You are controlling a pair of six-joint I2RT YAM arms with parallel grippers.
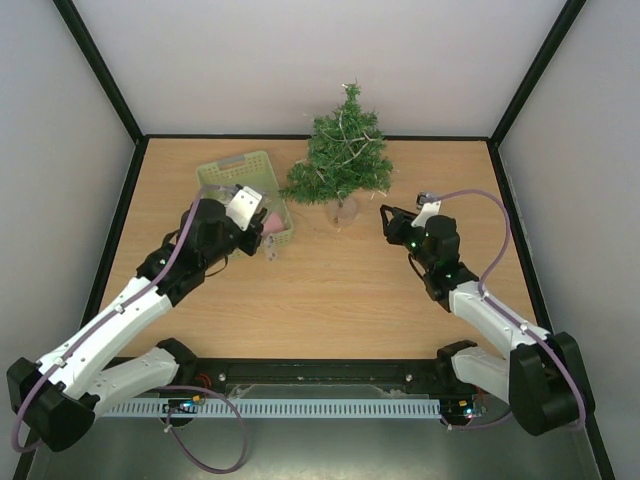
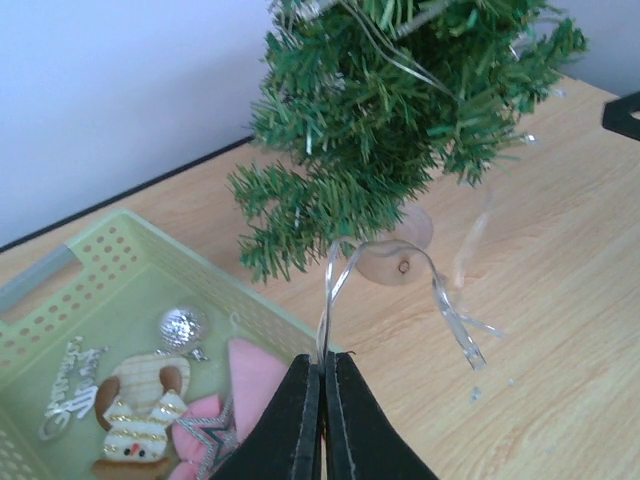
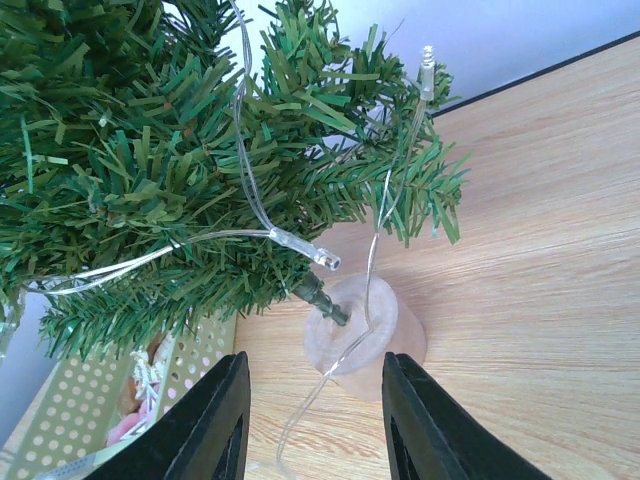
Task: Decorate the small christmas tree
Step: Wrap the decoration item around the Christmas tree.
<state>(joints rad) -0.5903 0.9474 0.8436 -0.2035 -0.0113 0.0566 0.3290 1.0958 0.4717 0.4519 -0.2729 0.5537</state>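
Left claw (image 2: 321, 375), pinched shut on the clear light string (image 2: 440, 300) beside the pale green basket (image 2: 110, 235), seems midway through stringing the small christmas tree (image 1: 340, 155) at the far middle of the tabletop (image 1: 330, 300), so the strand probably needs lifting into the branches next, with the right claw (image 3: 315, 410) hovering wide open by the trunk.

Pale walls (image 1: 320, 60) are enclosing the light wooden desk (image 1: 330, 300) on three sides. Black trim (image 1: 100, 70) is running up the corners (and round the desk's edge).
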